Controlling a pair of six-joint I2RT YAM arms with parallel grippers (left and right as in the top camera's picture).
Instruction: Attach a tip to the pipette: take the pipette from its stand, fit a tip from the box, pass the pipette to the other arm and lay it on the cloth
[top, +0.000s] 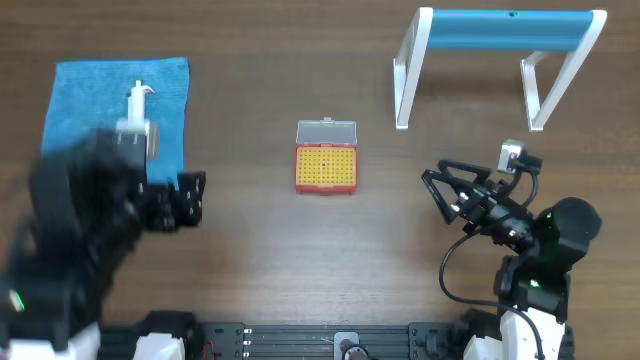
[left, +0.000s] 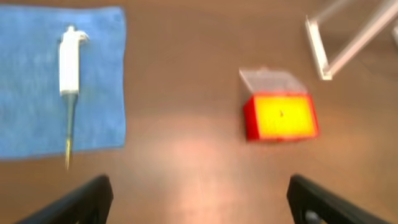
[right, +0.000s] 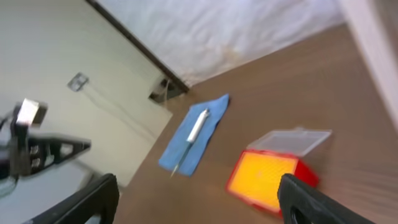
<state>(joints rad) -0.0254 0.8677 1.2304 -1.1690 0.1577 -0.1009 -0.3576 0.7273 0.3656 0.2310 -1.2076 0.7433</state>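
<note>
pipette (left: 69, 62) lies flat on the blue cloth (left: 31, 112), well to the left of the tip box (left: 280, 115). its yellow tip reaches just past the cloth's edge onto the brown desk (left: 186, 62). the box stands open, its clear lid tipped back and the yellow tips showing. the white and blue stand (top: 505, 30) sits beyond the box, to its right. the left tool (left: 202, 196) hovers left of the box, near the cloth's corner, fingers wide apart and holding nothing. the right tool (right: 196, 199) is off to the box's right, fingers likewise apart.
</note>
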